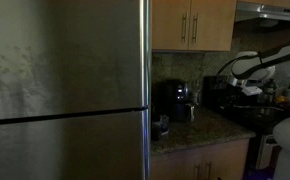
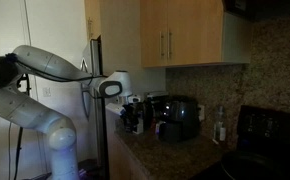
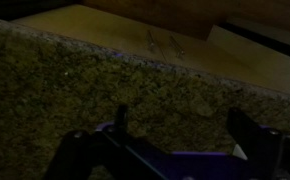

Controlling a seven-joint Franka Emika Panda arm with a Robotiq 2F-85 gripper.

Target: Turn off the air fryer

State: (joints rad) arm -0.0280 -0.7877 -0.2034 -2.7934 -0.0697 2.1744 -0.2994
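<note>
Toward the refrigerator end of the worktop (image 1: 210,128), close to its back edge, the air fryer (image 1: 171,100) is standing upright, a glossy black rounded box that is showing a small bright spot on its front. A small shiny bottle (image 1: 190,112) is sitting just beside it, on the side away from the refrigerator (image 1: 65,90). A wider, lower black appliance (image 1: 219,94) is occupying the back edge farther along, toward the worktop's opposite end. In an exterior view the arm (image 1: 260,62) is reaching in above that far end, its white links bending downward near the wider appliance and well apart from the air fryer. In an exterior view the arm (image 2: 45,65) is stretching from its base toward the worktop's front edge, beneath the wooden wall cabinets (image 2: 175,35); the dim light is leaving the dark shapes at its tip too merged to separate. A stove (image 2: 270,125) is adjoining the worktop's far end there, and a pale bottle (image 2: 221,128) is standing near the back edge. In the wrist view the gripper (image 3: 178,115) is entering from the bottom edge, its two fingers (image 3: 122,118) spread wide apart and holding nothing. It is facing a speckled granite surface (image 3: 65,80) topped by pale wood.
</note>
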